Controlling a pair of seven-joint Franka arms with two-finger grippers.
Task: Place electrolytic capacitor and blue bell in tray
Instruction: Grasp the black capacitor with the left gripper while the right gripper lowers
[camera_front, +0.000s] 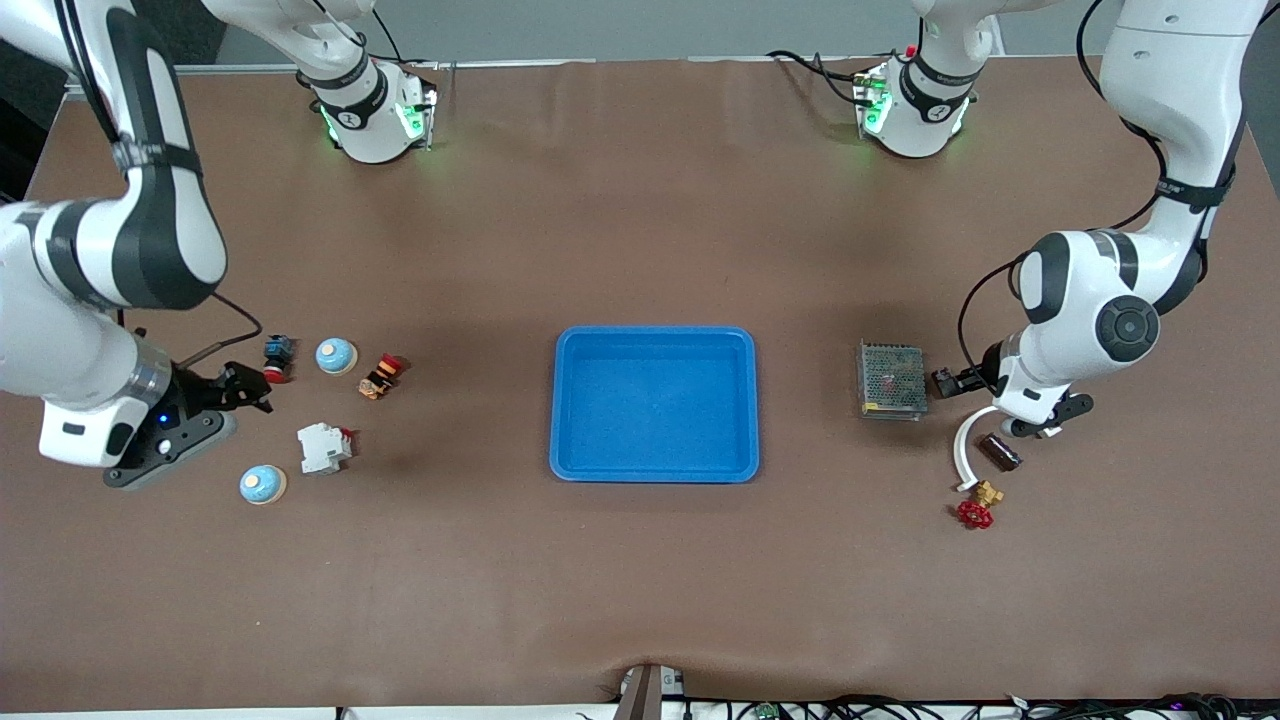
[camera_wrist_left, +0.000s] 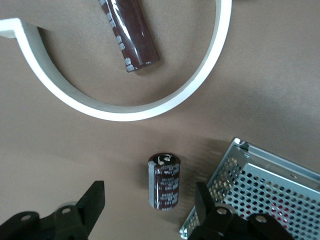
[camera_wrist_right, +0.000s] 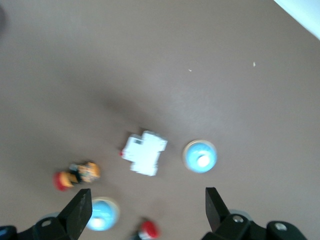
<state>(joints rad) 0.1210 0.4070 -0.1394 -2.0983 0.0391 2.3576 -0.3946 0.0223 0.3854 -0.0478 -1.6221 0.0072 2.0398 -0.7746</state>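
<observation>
While the blue tray lies bare at the middle of the brown bench, both arms work at the ends. The grey mesh box sits toward the left arm's end from the tray, with the left gripper low beside it, fingers apart either side of a short electrolytic capacitor lying on the bench, not yet touching it. A white curved piece, a longer brown capacitor and a red-handled valve lie nearby. Toward the right arm's end from the tray, the right gripper hangs wide open above two blue bells, a white breaker and small switches.
</observation>
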